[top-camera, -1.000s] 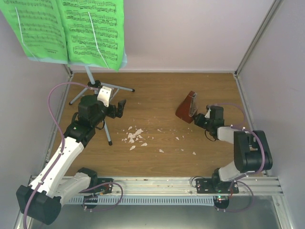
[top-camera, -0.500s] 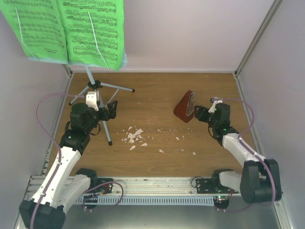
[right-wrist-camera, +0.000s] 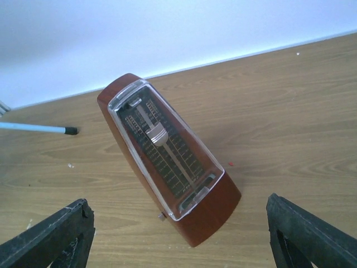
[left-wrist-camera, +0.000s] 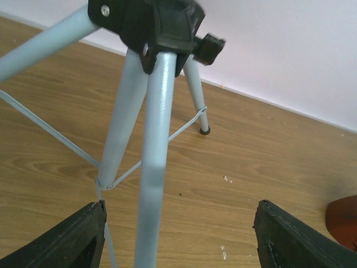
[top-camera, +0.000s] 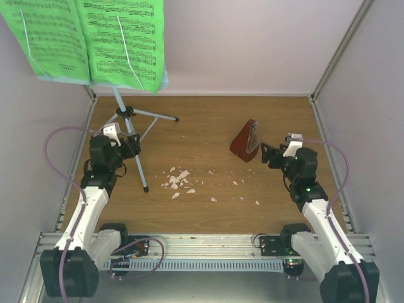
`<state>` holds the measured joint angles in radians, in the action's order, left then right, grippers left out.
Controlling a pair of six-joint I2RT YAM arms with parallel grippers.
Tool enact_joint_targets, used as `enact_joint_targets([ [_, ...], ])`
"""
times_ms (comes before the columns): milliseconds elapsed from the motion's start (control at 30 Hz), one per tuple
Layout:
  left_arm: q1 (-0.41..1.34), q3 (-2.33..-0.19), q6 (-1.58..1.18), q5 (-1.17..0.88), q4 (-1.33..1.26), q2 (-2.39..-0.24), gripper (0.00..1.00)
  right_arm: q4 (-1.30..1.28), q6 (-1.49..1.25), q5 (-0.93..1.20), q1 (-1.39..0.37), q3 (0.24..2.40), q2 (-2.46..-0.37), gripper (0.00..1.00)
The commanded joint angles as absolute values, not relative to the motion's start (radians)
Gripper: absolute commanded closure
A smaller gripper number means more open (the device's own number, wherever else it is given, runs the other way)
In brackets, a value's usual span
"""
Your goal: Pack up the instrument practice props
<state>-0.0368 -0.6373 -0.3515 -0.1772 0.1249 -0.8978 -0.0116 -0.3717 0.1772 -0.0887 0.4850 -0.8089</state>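
The music stand [top-camera: 125, 112] stands at the back left, and its desk carries bright green sheet music [top-camera: 95, 38]. My left gripper [top-camera: 129, 146] is open at the tripod. In the left wrist view the near grey leg [left-wrist-camera: 155, 167] runs between the fingers of the left gripper [left-wrist-camera: 181, 226], closer to the left one and touching neither, with the black hub [left-wrist-camera: 162, 25] above. The reddish-brown metronome [top-camera: 245, 142] stands on the table right of centre. My right gripper [top-camera: 268, 154] is open just to its right. In the right wrist view the metronome [right-wrist-camera: 167, 162] stands ahead of the open right gripper [right-wrist-camera: 178, 223], clear of both fingers.
White crumbs [top-camera: 178, 180] lie scattered on the wooden table between the stand and the metronome. White walls close the back and both sides. A stand leg tip [right-wrist-camera: 39, 128] shows left of the metronome in the right wrist view. A metal rail [top-camera: 202, 243] runs along the near edge.
My left gripper has swung left and back to the stand's near leg. My right arm has unfolded and its gripper has drawn slightly right, away from the metronome, which shifted a little left.
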Motion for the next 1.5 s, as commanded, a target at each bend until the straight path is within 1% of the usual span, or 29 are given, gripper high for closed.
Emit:
enact_joint_targets([
  [0, -0.044, -0.624, -0.320, -0.187, 0.003, -0.959, 0.29, -0.045, -0.345, 0.198, -0.091, 0.468, -0.790, 0.15],
  [133, -0.044, -0.624, -0.302, -0.194, -0.058, -1.015, 0.31, -0.047, -0.340, 0.191, -0.092, 0.459, -0.789, 0.15],
  [200, -0.046, -0.634, -0.285, -0.181, -0.058, -1.050, 0.35, -0.048, -0.343, 0.194, -0.092, 0.456, -0.783, 0.15],
  [300, -0.046, -0.642, -0.264, -0.193, -0.076, -1.088, 0.53, -0.046, -0.347, 0.196, -0.091, 0.448, -0.764, 0.15],
  [400, -0.045, -0.650, -0.240, -0.206, -0.093, -1.119, 0.67, -0.051, -0.345, 0.179, -0.091, 0.439, -0.746, 0.14],
  [567, -0.045, -0.633, -0.203, -0.211, -0.142, -1.140, 0.81, -0.060, -0.338, 0.167, -0.091, 0.437, -0.731, 0.13],
  [733, -0.042, -0.598, -0.175, -0.254, -0.202, -1.161, 1.00, -0.055, -0.337, 0.163, -0.092, 0.436, -0.728, 0.13],
  [833, -0.013, -0.597, -0.156, -0.269, -0.209, -1.163, 1.00, -0.053, -0.306, 0.179, -0.092, 0.440, -0.696, 0.11],
  [933, 0.029, -0.590, -0.161, -0.283, -0.227, -1.158, 1.00, -0.052, -0.291, 0.173, -0.092, 0.438, -0.660, 0.05],
  [1067, 0.106, -0.579, -0.197, -0.264, -0.240, -1.148, 1.00, -0.039, -0.289, 0.206, -0.092, 0.433, -0.641, 0.04],
  [1233, 0.239, -0.564, -0.314, -0.175, -0.254, -1.152, 1.00, -0.044, -0.288, 0.209, -0.091, 0.437, -0.658, 0.03],
  [1467, 0.484, -0.574, -0.454, -0.015, -0.315, -1.177, 1.00, -0.054, -0.290, 0.225, -0.092, 0.450, -0.651, 0.03],
])
